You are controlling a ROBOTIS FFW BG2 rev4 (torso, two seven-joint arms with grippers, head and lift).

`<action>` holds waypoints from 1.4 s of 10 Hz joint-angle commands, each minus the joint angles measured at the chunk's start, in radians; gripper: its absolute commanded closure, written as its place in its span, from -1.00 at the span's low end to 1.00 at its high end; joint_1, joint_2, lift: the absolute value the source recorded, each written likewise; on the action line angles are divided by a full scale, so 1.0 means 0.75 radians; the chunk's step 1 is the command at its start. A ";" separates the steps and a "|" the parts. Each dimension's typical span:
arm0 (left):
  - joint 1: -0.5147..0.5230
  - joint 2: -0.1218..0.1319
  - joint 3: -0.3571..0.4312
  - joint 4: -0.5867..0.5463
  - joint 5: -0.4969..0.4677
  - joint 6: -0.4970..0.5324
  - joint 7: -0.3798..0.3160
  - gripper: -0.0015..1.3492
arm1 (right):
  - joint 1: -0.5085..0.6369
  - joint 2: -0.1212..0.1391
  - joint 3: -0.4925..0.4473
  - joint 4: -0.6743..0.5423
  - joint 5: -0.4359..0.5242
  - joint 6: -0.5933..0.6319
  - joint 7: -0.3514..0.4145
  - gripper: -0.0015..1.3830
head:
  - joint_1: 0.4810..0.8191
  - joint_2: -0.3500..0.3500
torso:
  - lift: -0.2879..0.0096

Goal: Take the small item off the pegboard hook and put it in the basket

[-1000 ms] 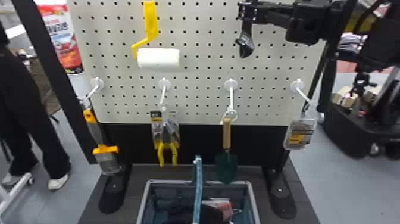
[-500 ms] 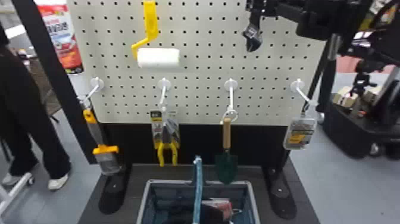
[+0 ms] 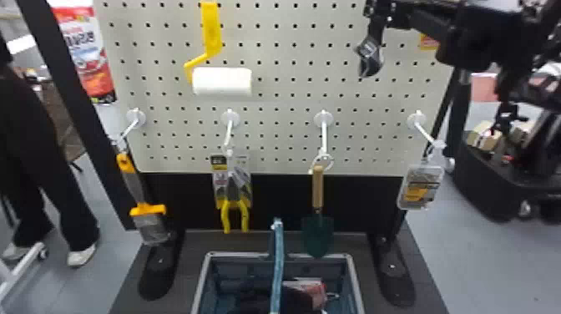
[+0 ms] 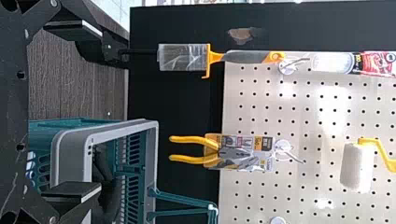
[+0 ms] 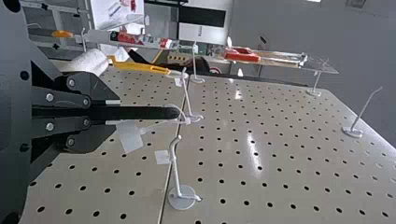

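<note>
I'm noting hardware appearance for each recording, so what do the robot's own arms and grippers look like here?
The black right arm has chunky, jointed segments. The left gripper is black, with round holes, pale scuffs and flat, blocky fingers edged in silver-grey. The black right gripper shows round holes, paired link bars and silver bolts.

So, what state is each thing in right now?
left gripper, open
right gripper, closed on black item
black item, gripped
basket, handle up, things inside
trowel, hanging
pliers, packaged, hanging
brush, covered, hanging
roller, hanging
clear pack, hanging
</note>
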 commanded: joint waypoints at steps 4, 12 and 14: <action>0.002 0.006 -0.004 -0.003 0.008 0.001 0.000 -0.75 | 0.287 0.157 -0.171 -0.128 0.047 -0.093 -0.086 0.66 | -0.60 0.00 | 0.26; -0.004 0.008 -0.020 -0.003 0.015 0.014 0.000 -0.74 | 0.639 0.294 -0.224 -0.043 -0.041 -0.222 -0.166 0.66 | -0.60 0.00 | 0.26; -0.009 0.006 -0.024 0.000 0.013 0.018 0.002 -0.74 | 0.702 0.314 -0.200 0.088 -0.049 -0.242 -0.143 0.66 | -0.60 0.00 | 0.26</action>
